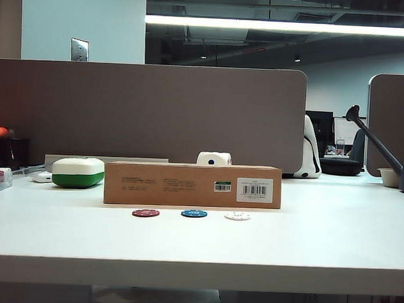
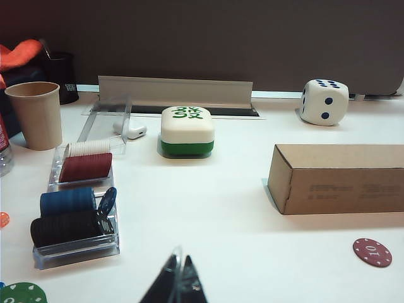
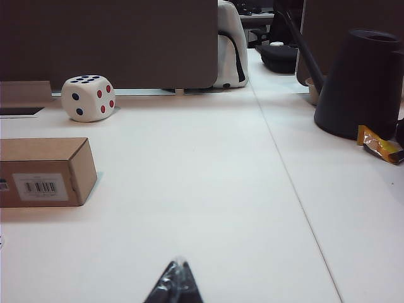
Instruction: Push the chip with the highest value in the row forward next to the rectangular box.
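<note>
The blue chip [image 1: 194,213] lies flat on the white table, in the middle of a row with a red chip [image 1: 145,213] and a white chip [image 1: 237,216]. The row sits just in front of the long brown rectangular box [image 1: 192,184], with a narrow gap between them. Neither arm shows in the exterior view. My left gripper [image 2: 180,262] is shut and empty, well above the table, back from the box's left end [image 2: 341,180] and the red chip [image 2: 372,252]. My right gripper [image 3: 178,264] is also shut and empty, back from the box's labelled end [image 3: 44,172]. Both wrist views miss the blue chip.
A white-and-green case [image 1: 78,172] stands left of the box and a large die [image 1: 214,159] behind it. A clear tray of stacked chips [image 2: 76,208] and a paper cup [image 2: 35,113] are at far left. A dark watering can [image 3: 366,82] stands far right. A grey divider [image 1: 147,112] closes the back.
</note>
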Tool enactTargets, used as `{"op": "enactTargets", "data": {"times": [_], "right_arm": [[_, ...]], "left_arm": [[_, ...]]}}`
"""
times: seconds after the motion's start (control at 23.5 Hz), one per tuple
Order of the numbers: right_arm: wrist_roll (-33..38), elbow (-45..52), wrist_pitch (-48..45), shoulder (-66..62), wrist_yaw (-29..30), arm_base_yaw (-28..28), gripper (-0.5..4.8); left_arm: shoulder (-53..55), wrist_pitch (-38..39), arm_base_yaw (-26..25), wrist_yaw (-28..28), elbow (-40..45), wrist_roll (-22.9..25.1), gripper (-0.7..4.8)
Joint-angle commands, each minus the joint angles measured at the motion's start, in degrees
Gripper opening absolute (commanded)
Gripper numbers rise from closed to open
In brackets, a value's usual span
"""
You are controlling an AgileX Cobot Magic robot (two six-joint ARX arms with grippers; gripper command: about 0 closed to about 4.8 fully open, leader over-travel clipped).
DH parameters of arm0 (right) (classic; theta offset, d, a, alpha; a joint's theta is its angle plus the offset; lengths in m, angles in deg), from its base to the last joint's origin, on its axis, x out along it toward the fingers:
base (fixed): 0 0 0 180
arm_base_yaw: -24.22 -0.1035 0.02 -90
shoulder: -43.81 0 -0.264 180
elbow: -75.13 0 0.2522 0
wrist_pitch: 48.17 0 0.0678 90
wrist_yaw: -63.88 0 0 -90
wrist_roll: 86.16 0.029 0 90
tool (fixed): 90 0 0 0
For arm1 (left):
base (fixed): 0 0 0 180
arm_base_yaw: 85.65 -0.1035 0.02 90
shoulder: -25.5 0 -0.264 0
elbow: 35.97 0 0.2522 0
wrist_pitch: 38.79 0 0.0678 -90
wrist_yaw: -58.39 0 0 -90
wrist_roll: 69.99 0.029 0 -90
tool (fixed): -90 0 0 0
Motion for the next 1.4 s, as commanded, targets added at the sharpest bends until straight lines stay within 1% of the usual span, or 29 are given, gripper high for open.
{"op": "enactTargets", "data": {"times": [0.04,0.34,0.43,0.51,0.77,0.81,0.85,0.89,0.98,1.06,1.11,1.15,1.19,1.23,1.32,1.36,1.4], "right_arm": [[-0.2,0.3,-0.8,0.1,0.0,0.0,-0.05],[-0.2,0.3,-0.8,0.1,0.0,0.0,-0.05],[-0.2,0.3,-0.8,0.1,0.0,0.0,-0.05],[-0.2,0.3,-0.8,0.1,0.0,0.0,-0.05],[-0.2,0.3,-0.8,0.1,0.0,0.0,-0.05],[-0.2,0.3,-0.8,0.1,0.1,0.0,-0.05],[-0.2,0.3,-0.8,0.1,0.2,0.0,-0.05],[-0.1,0.3,-0.9,0.1,0.2,0.0,-0.05],[0.0,0.3,-1.3,0.1,0.2,0.0,-0.05],[2.8,0.3,-1.2,0.1,0.8,0.0,-0.05],[5.5,0.3,-1.2,0.1,1.8,0.0,-0.05],[11.9,0.3,-1.2,0.1,5.1,0.0,-0.05],[14.8,0.3,-1.2,0.1,7.2,0.0,-0.05],[20.0,0.3,-1.2,0.1,12.4,0.0,-0.05],[22.9,0.3,-1.3,0.1,20.2,0.0,-0.05],[24.3,0.3,-1.0,0.1,21.7,0.0,-0.05],[25.4,0.3,-0.7,0.1,21.8,0.0,-0.05]], "left_arm": [[0.0,-0.5,0.0,0.2,-0.2,0.2,-0.05],[0.0,-0.5,0.3,0.2,-0.2,0.2,-0.05],[0.0,-0.5,1.9,0.0,-0.2,0.2,-0.05],[0.0,-0.5,6.8,0.0,-0.2,0.2,-0.05],[0.0,0.8,17.5,0.1,-0.2,0.2,-0.05],[0.0,2.7,20.6,0.1,-0.2,0.2,-0.05],[0.0,4.3,22.4,0.1,-0.2,0.2,-0.05],[0.0,7.4,25.6,0.2,-0.2,0.2,-0.05],[0.0,10.6,28.8,0.2,-0.3,0.2,-0.05],[0.1,10.2,30.3,0.3,-0.5,0.2,-0.05],[0.1,10.2,30.3,0.3,-0.6,0.2,-0.05],[0.1,10.2,30.3,0.3,-1.1,0.2,-0.05],[0.1,10.2,30.3,0.3,-1.3,0.2,-0.05],[0.3,10.9,30.3,0.2,-1.9,0.2,-0.05],[0.6,12.8,30.3,0.3,-3.2,0.2,-0.05],[2.4,13.6,30.3,0.3,-4.2,0.2,-0.05],[3.5,13.7,30.3,0.3,-4.7,0.2,-0.05]]}}
